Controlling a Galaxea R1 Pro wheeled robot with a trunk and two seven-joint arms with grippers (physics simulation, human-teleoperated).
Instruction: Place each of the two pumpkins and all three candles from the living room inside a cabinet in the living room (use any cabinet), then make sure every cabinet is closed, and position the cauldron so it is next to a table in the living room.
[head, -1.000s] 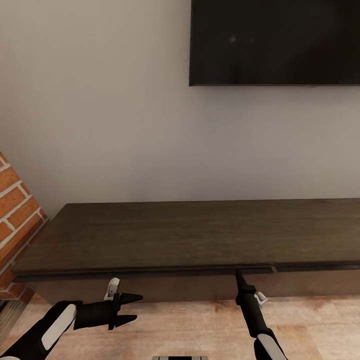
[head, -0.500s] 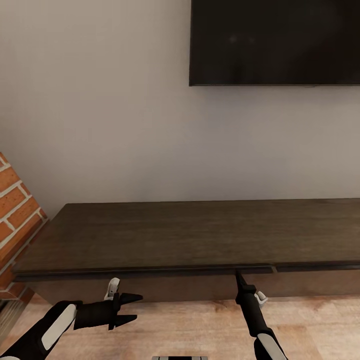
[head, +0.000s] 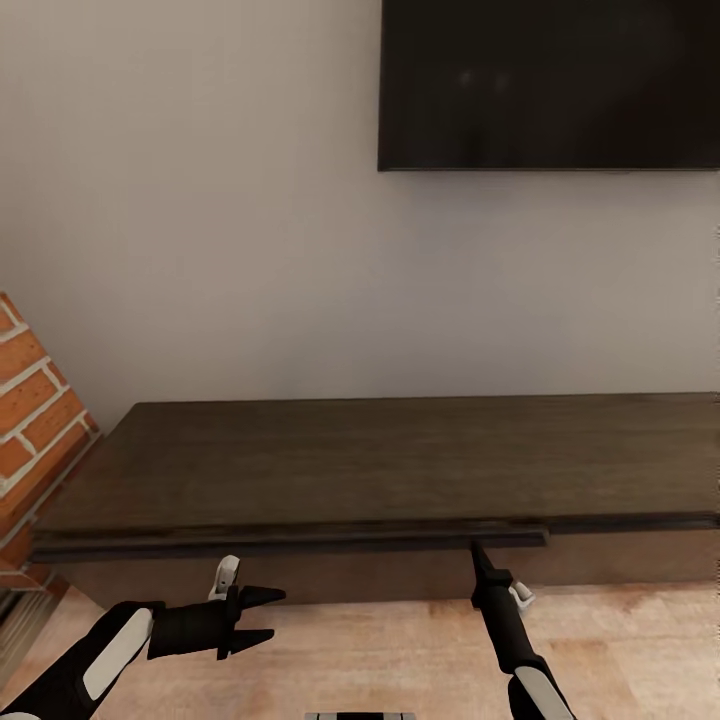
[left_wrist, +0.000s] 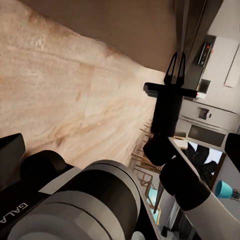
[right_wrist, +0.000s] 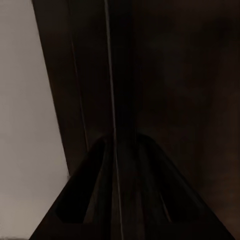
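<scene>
We had our right gripper, fingers clenched, gripping the top edge of the long dark-brown wooden cabinet's drawer front, seemingly to open it, while our left gripper hung released.

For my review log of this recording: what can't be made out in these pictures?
- Cabinet insides: hidden behind its dark fronts in the head view.
- Cabinet's far right end: cut off by the head view's edge.
- Right claw: seen edge-on in the head view and dark against dark wood in the right wrist view, so open or shut is unclear.
- Television: cut off at the head view's top and right.
</scene>
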